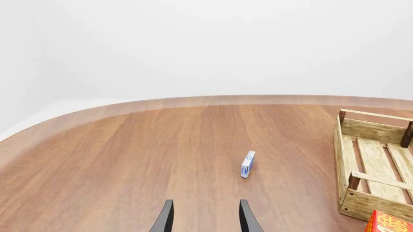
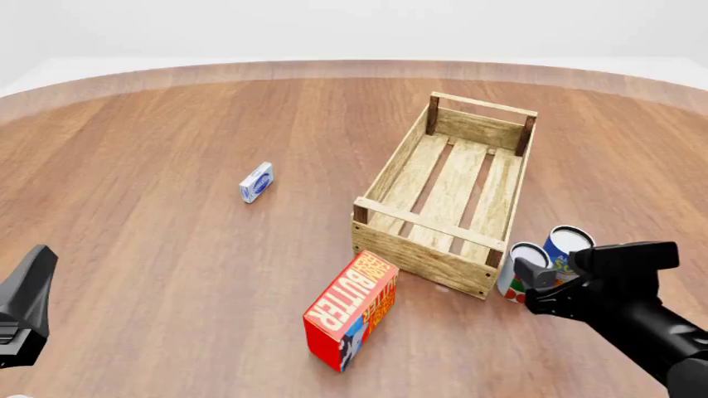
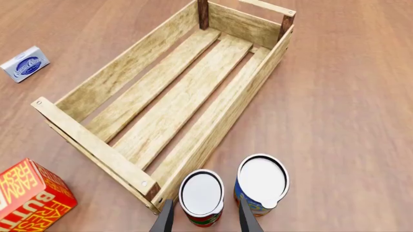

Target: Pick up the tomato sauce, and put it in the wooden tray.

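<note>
The tomato sauce [image 3: 201,193] is a small can with a red label and a pale top. It stands upright on the table just outside the wooden tray's [image 3: 116,79] near corner, close beside the blue can. In the front view the tomato sauce [image 2: 513,272] is at the tray's [image 2: 396,164] right front corner. My right gripper [image 3: 205,221] is open above the tomato sauce, one finger on each side of it, and it also shows in the front view [image 2: 539,279]. My left gripper [image 1: 205,220] is open and empty, low at the front left [image 2: 25,307].
A slightly larger blue can [image 3: 261,181] [image 2: 568,244] stands close beside the tomato sauce. A red butter box [image 2: 354,308] [image 3: 29,198] [image 1: 387,223] lies in front of the tray's [image 1: 345,154] near end. A small blue-and-white box [image 2: 255,182] [image 1: 248,164] [image 3: 24,64] lies left of the tray.
</note>
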